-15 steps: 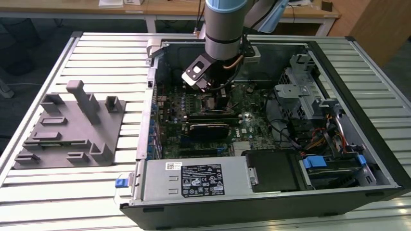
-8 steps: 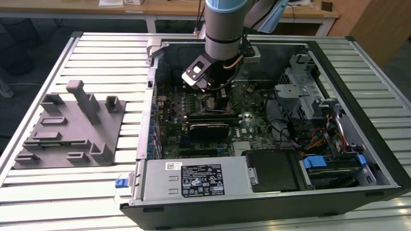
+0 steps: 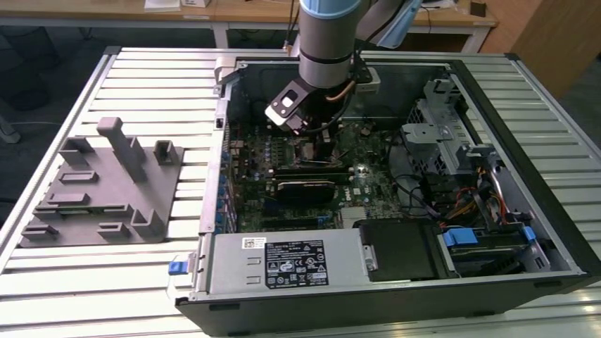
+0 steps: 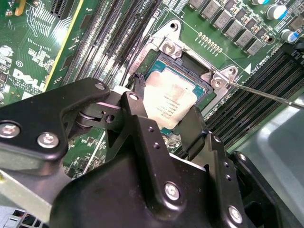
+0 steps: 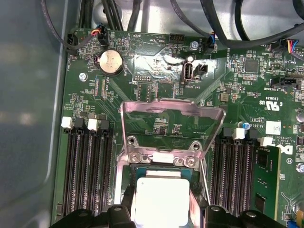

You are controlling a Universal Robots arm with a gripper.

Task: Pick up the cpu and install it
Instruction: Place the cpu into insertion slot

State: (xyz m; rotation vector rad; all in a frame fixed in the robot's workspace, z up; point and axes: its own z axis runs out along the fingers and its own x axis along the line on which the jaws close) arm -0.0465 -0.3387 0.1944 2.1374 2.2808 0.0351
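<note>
First wrist view shows the gripper (image 5: 162, 205) clamped on the cpu (image 5: 161, 197), a finger against each of two opposite edges. The square chip lies flat and lined up with the open socket (image 5: 142, 167) directly under it. The hinged metal frame (image 5: 171, 118) stands raised at the socket's edge. Whether the chip is seated or just above, I cannot tell.

A pale slatted metal table (image 3: 141, 77) is lit evenly; behind it wooden desks (image 3: 244, 10) on white legs are lined up, a dark floor (image 3: 103, 36) is glimpsed beneath, and a wooden panel (image 3: 554, 42) is caught at the exterior view's right
</note>
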